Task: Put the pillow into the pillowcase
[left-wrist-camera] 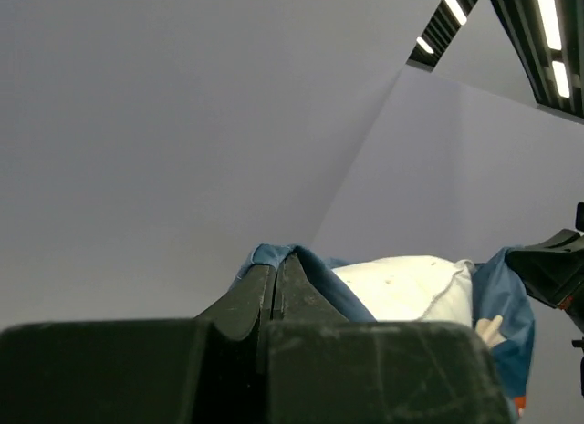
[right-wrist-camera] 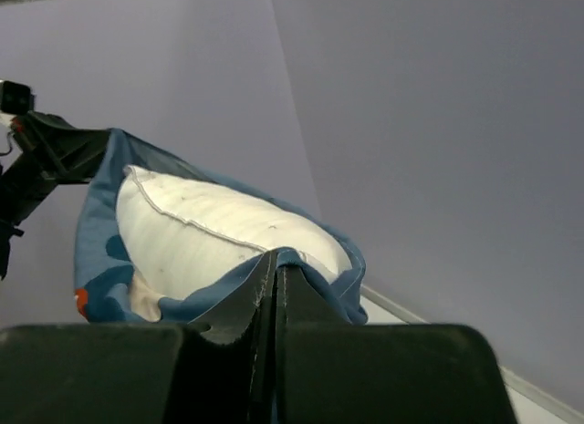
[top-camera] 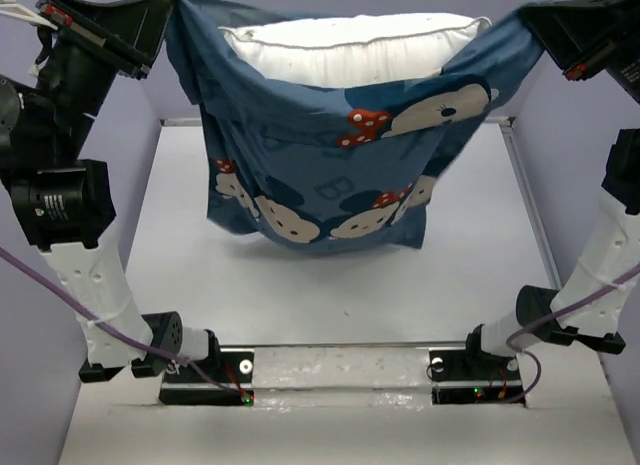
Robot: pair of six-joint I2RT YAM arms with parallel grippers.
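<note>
The dark blue pillowcase with mouse faces and red bows hangs in the air like a sack, mouth upward, above the white table. The white pillow sits inside it, its upper edge showing out of the mouth. My left gripper is shut on the pillowcase's top left corner, and my right gripper is shut on its top right corner. In the left wrist view the shut gripper pinches blue cloth beside the pillow. The right wrist view shows its gripper clamping the hem next to the pillow.
Lilac walls close in the table on the left, right and back. Both arm bases are bolted to a rail at the near edge. Purple cables run along the arms.
</note>
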